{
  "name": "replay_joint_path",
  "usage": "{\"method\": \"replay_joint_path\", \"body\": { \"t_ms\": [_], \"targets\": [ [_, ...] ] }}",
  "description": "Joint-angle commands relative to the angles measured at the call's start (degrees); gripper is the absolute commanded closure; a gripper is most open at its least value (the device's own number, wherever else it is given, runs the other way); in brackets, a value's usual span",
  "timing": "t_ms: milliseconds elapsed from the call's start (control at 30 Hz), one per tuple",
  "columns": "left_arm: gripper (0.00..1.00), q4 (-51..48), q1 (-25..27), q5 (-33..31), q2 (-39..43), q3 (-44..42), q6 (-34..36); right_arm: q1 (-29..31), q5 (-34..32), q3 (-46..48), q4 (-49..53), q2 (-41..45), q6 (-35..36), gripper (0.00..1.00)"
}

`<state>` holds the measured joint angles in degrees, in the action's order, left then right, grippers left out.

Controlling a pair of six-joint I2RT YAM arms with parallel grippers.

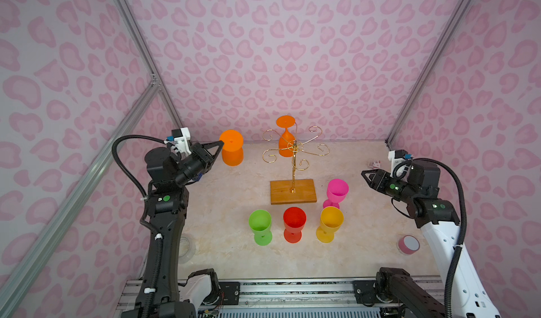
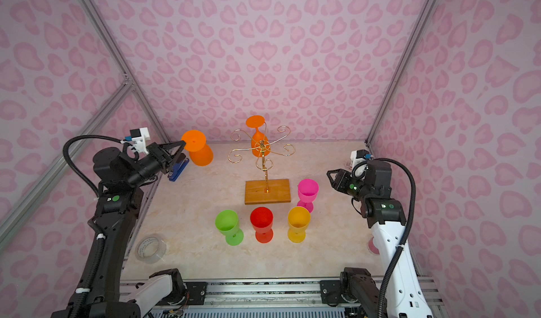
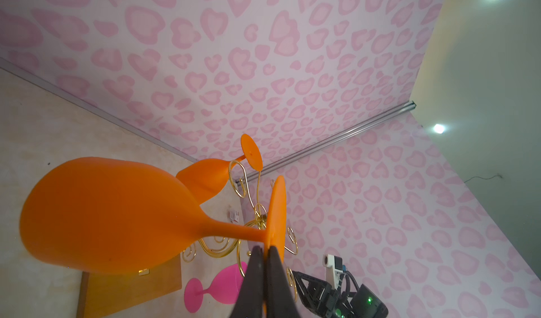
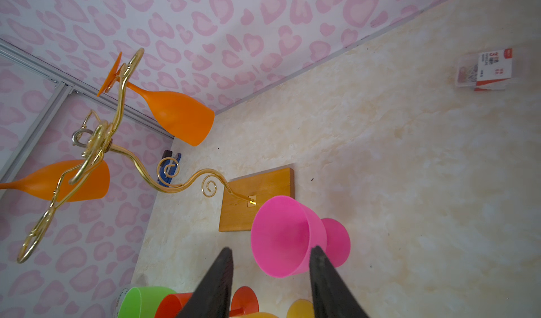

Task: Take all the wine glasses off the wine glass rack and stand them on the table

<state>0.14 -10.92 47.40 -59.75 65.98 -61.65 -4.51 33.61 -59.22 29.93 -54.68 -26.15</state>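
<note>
Foot rim of wine glass clenched in left end effector, clear of rack; right end effector parted, empty.

top views: high, facing down | wrist views: near, sharing rack

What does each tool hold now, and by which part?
The left tool pinches the unhooked orange wine glass by its foot rim; the right tool holds nothing.
</note>
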Motion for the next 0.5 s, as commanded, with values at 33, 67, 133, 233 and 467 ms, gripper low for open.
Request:
{"method": "replay_joint_path", "body": {
  "t_ms": [33, 67, 133, 233, 467],
  "targets": [
    [0.98, 3.1, -0.8, 0.1, 2.8, 4.4, -0.2, 0.0, 5.0, 2.3, -11.9, 1.9, -4.6, 0.57],
    [0.98, 4.1, -0.7, 0.5, 3.1, 5.9, -1.4, 0.0, 6.8, 3.4, -16.3, 2.4, -7.3, 0.58],
    [0.98, 6.9, -0.3, 1.4, 2.9, 8.4, -4.8, 0.1, 10.0, 5.5, -25.9, 3.0, -12.9, 0.58],
    [0.98, 15.3, 2.4, 2.3, 1.5, 10.4, -12.2, 0.6, 13.2, 7.1, -39.3, 2.4, -20.8, 0.58],
    [0.98, 35.5, 9.6, 2.4, -3.9, 10.8, -29.1, 10.4, 13.2, 1.3, -49.4, -2.9, -22.5, 0.56]
  ]
}}
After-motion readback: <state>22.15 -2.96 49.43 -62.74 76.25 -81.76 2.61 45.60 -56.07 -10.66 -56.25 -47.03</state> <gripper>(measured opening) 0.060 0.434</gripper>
